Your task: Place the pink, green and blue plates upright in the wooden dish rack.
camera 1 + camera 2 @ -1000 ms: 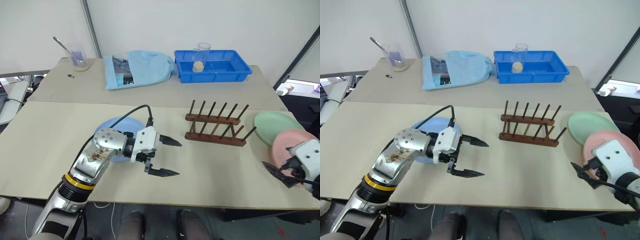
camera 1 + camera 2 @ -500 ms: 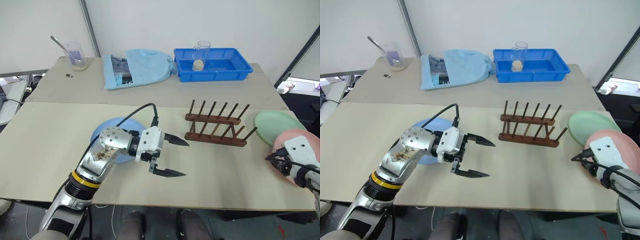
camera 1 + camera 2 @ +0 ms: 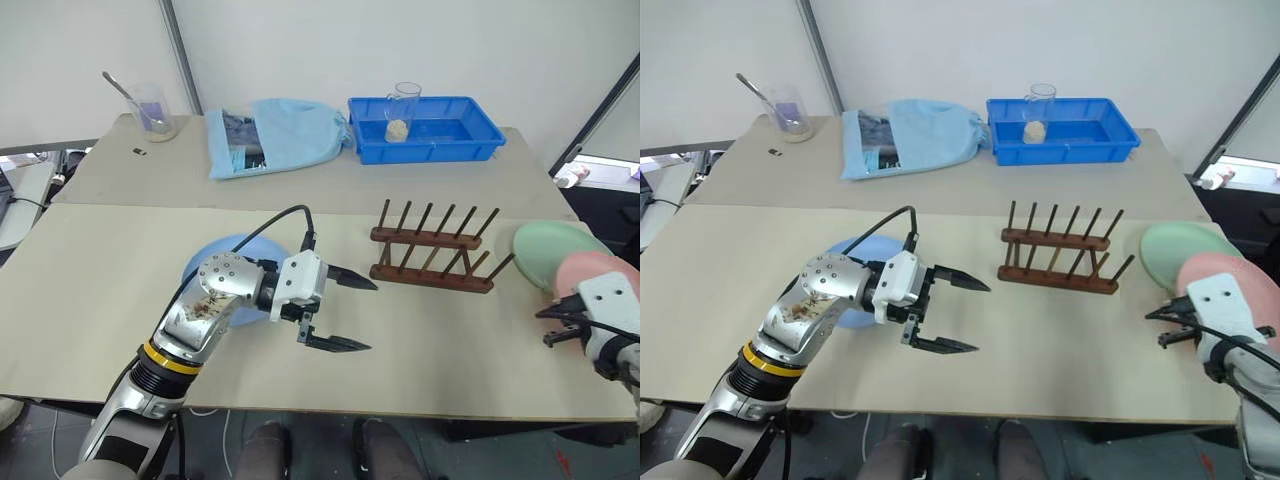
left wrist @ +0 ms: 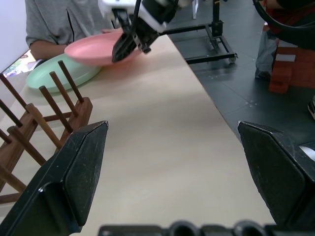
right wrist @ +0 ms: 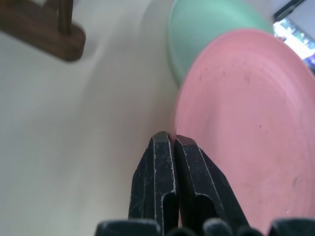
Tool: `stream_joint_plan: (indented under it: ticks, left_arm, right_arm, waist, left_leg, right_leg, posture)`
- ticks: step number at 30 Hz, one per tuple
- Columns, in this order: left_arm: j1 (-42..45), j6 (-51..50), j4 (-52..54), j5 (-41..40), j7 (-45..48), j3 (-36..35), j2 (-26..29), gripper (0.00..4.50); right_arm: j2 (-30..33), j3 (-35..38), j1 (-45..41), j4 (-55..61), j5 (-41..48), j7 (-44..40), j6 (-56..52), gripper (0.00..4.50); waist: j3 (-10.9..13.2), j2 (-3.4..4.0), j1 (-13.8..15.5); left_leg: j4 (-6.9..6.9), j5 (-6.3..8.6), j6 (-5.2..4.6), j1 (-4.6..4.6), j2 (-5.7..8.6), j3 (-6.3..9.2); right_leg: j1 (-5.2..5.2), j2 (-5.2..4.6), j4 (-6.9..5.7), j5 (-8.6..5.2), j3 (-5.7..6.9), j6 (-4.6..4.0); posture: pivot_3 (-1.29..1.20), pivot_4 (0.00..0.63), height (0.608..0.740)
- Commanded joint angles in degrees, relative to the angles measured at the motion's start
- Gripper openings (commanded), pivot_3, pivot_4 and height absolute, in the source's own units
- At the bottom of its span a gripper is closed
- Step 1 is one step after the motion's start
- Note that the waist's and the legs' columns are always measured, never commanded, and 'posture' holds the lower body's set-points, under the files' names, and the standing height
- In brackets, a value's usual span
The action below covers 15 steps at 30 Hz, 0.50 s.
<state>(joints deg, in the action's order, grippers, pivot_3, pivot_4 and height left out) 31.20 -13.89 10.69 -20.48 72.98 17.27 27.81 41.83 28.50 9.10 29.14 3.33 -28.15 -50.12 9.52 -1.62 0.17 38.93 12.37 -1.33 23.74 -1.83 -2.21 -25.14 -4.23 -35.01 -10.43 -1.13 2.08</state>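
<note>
Our right gripper (image 5: pixel 170 140) has its fingers pressed together on the near rim of the pink plate (image 5: pixel 251 123), which tilts up, overlapping the green plate (image 5: pixel 211 27) just right of the wooden dish rack (image 3: pixel 435 258). Our left gripper (image 3: pixel 345 312) hangs with fingers wide apart and empty, left of the rack, in front of the blue plate (image 3: pixel 225 262). The left wrist view adds a person (image 4: pixel 64 22) beyond the plates.

No text, label, brand, number or sign could be read anywhere in these views; whatever showed inside the open cloth bag (image 3: pixel 275 135) at the far side was too small to make out.
</note>
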Motion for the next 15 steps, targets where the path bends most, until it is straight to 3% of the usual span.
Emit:
stream_joint_plan:
  ticks: [1, 8, 12, 15]
  left_arm:
    - [0.9, 0.8, 0.1, -0.9, -0.4, -2.0, 0.4, 4.5]
    - [1.4, -2.6, -0.7, -3.9, -1.1, -5.1, 0.3, 4.5]
    - [2.1, -2.8, -1.2, -5.2, -1.3, -6.4, -0.3, 4.5]
    - [2.2, -3.4, -0.4, -6.1, -1.5, -6.9, -0.3, 4.5]
  right_arm:
    - [2.8, 6.7, -0.1, 8.4, 1.2, -1.5, -3.1, 0.02]
    - [8.7, 12.0, -15.1, 10.1, 14.0, -9.6, -4.4, 0.02]
    - [7.2, 12.7, -28.3, 4.5, 25.3, -11.2, -8.4, 0.02]
    - [4.7, 15.4, -38.2, -1.7, 39.6, -12.7, -17.5, 0.02]
  waist:
    - [0.0, 0.0, 0.0]
    - [0.0, 0.01, -0.9]
    - [0.0, -0.03, -0.9]
    - [0.0, -0.03, -0.9]
  left_leg:
    - [0.0, 0.0, 0.0, 0.0, 0.0, 0.0]
    - [0.02, 0.0, 0.01, -0.07, -0.02, 0.01]
    - [0.01, 0.0, 0.0, -0.11, -0.03, 0.09]
    - [0.0, 0.0, 0.0, -0.05, -0.04, 0.12]
  right_leg:
    - [0.0, 0.0, 0.0, 0.0, 0.0, 0.0]
    - [0.02, -0.01, -0.01, 0.01, 0.01, 0.01]
    - [0.07, 0.06, 0.0, 0.02, 0.04, 0.0]
    - [0.08, 0.08, 0.02, 0.01, 0.03, -0.02]
  posture:
    - [0.0, 0.15, 0.737]
    - [0.0, 0.15, 0.737]
    - [0.0, 0.15, 0.737]
    - [0.0, 0.15, 0.737]
